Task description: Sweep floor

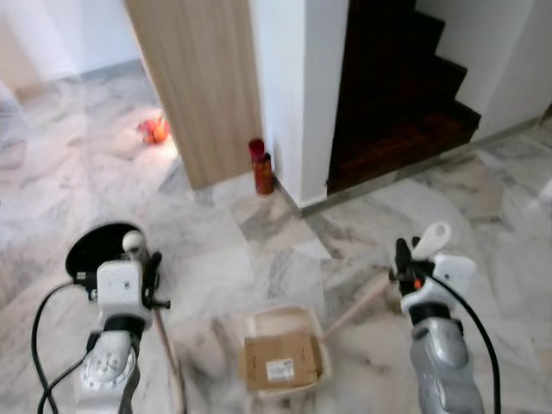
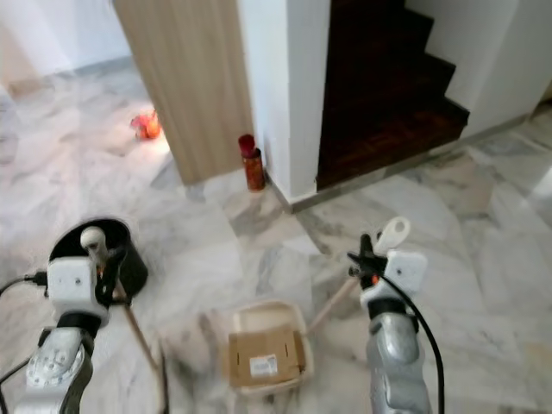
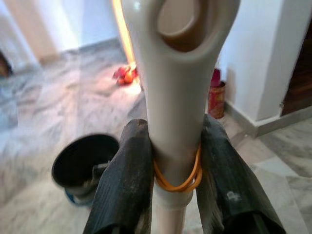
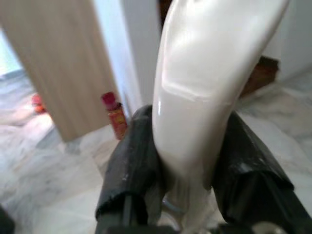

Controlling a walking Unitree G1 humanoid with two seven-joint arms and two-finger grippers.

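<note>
- The left pincer (image 3: 176, 170) is clamped on the broom handle (image 3: 178, 97), its two black fingers (image 3: 124, 185) pressed against the cream grip on either side; an orange rubber band (image 3: 178, 184) circles the handle between them.
- The right pincer (image 4: 187, 165) holds the dustpan handle (image 4: 204, 97), a glossy white grip squeezed between both fingers (image 4: 134, 165).
- The dustpan (image 1: 285, 352) sits on the marble floor (image 1: 259, 250) between the two arms, with its long wooden stick running up toward the right pincer.
- A flat piece of brown cardboard (image 1: 280, 360) with a white label lies inside the dustpan.
- The broom's wooden stick (image 1: 168, 354) slants down to the floor just left of the dustpan; its head cannot be made out.
- A black bucket (image 1: 99, 246) stands on the floor left of the dustpan, beyond the left arm and close to it.
- A red-capped bottle (image 1: 261, 168) stands well beyond the dustpan, at the foot of a white wall corner (image 1: 297, 95).
- A light wooden door panel (image 1: 203, 86) stands just left of the bottle.
- A small red-orange object (image 1: 153, 129) lies on the floor farther left of that panel, too blurred to identify.
- Dark wooden stairs (image 1: 397, 95) rise on the far side of the white wall corner, well beyond the dustpan and to its right.
</note>
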